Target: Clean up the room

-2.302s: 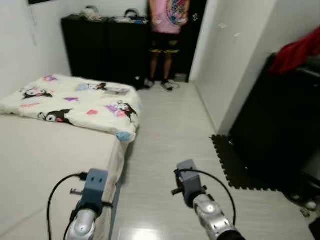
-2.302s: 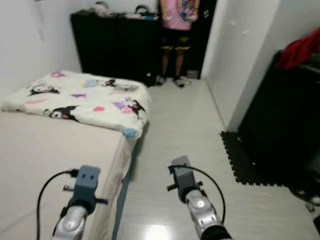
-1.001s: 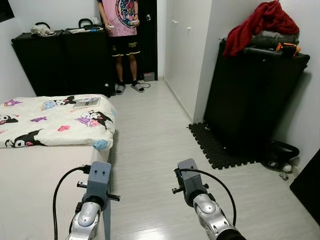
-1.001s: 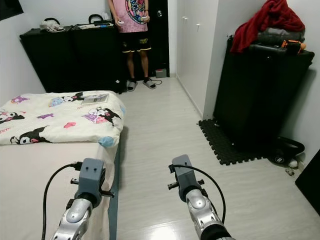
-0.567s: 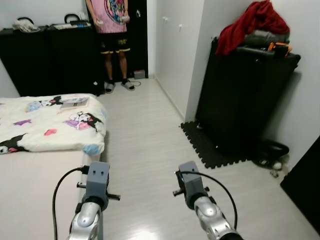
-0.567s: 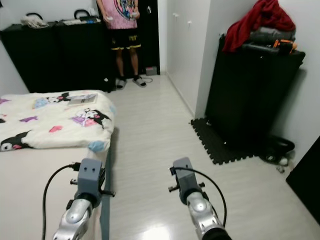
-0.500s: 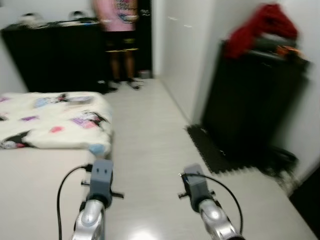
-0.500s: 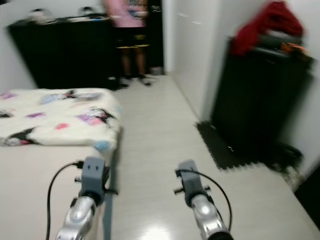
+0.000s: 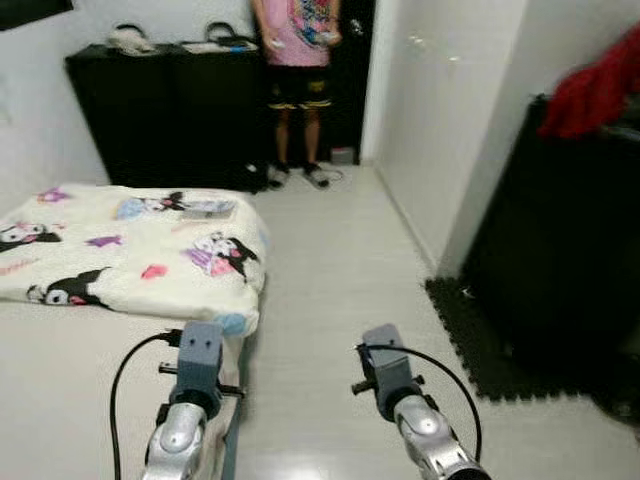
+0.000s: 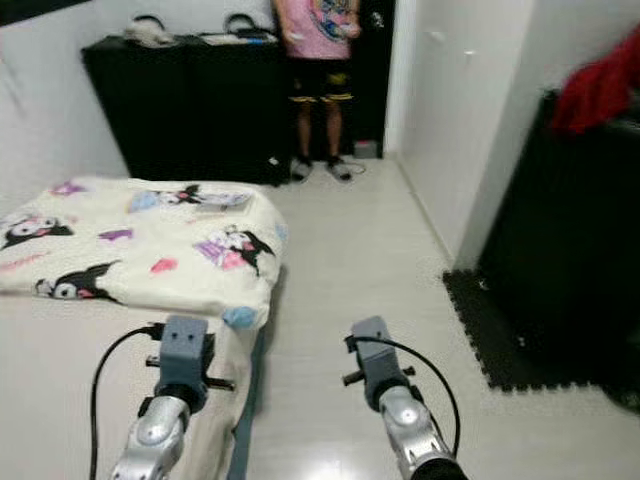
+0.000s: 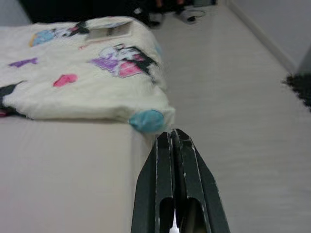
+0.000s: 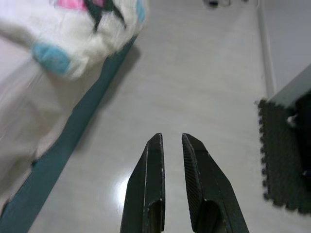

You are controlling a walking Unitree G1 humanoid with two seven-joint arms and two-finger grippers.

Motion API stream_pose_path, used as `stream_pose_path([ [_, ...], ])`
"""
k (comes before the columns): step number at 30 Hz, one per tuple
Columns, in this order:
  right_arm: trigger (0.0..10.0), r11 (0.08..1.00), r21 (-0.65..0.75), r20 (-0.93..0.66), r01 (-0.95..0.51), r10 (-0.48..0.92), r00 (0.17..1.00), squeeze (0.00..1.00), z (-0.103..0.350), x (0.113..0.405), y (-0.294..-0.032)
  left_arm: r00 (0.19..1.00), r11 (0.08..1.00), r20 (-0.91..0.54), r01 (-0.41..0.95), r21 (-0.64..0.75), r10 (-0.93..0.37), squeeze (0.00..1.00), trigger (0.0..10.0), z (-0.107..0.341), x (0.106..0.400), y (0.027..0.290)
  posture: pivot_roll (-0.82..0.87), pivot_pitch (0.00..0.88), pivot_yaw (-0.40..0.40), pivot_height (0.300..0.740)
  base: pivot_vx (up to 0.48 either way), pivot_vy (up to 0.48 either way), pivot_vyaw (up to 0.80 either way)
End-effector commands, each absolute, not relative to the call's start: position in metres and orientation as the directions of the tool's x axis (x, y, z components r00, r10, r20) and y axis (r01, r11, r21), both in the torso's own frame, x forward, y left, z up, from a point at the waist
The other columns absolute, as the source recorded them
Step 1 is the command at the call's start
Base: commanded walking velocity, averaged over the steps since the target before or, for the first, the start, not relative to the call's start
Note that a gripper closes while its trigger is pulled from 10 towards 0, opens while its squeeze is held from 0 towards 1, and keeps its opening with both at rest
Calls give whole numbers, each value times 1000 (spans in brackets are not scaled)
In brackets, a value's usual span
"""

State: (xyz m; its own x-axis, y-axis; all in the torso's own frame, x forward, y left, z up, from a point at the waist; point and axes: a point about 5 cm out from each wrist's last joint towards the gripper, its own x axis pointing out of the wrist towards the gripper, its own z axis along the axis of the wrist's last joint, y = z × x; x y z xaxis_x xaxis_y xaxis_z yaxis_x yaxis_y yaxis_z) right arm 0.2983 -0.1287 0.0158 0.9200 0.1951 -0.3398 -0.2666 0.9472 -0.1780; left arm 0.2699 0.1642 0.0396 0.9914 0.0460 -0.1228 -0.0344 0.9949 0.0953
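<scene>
A cream blanket (image 9: 140, 240) printed with cartoon figures lies rumpled across the far part of the bed (image 9: 60, 380) on my left. A thin flat booklet (image 9: 208, 209) rests on it. A red garment (image 9: 600, 90) is heaped on the tall black cabinet (image 9: 560, 250) at the right. My left arm (image 9: 185, 420) is held over the bed's edge. In its wrist view the left gripper (image 11: 171, 132) is shut on nothing. My right arm (image 9: 420, 425) is over the floor. The right gripper (image 12: 170, 138) shows a narrow gap and holds nothing.
A person (image 9: 297, 60) in a pink shirt stands at the far doorway. A low black dresser (image 9: 160, 110) with small items on top lines the back wall. A black foam mat (image 9: 480, 340) lies before the cabinet. Pale floor (image 9: 340, 260) runs between bed and cabinet.
The whole picture has shifted: the camera has swung left, bringing more of the bed into view and cutting off the cabinet. Both arms have swung with the camera.
</scene>
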Motion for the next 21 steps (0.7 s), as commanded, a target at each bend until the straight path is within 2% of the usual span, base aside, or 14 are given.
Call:
stream_pose_path([
  [1,10000,945,-164,-359,-282,209,910,0,11,294,-124,988,994,-140,-49,99,63,0,10000,36,267,170,41,2,-18,740,379,0,0],
  [21,10000,938,-167,-359,-302,228,905,0,13,295,-123,988,994,-135,-59,94,72,0,10000,35,265,170,37,0,-37,740,377,0,0],
])
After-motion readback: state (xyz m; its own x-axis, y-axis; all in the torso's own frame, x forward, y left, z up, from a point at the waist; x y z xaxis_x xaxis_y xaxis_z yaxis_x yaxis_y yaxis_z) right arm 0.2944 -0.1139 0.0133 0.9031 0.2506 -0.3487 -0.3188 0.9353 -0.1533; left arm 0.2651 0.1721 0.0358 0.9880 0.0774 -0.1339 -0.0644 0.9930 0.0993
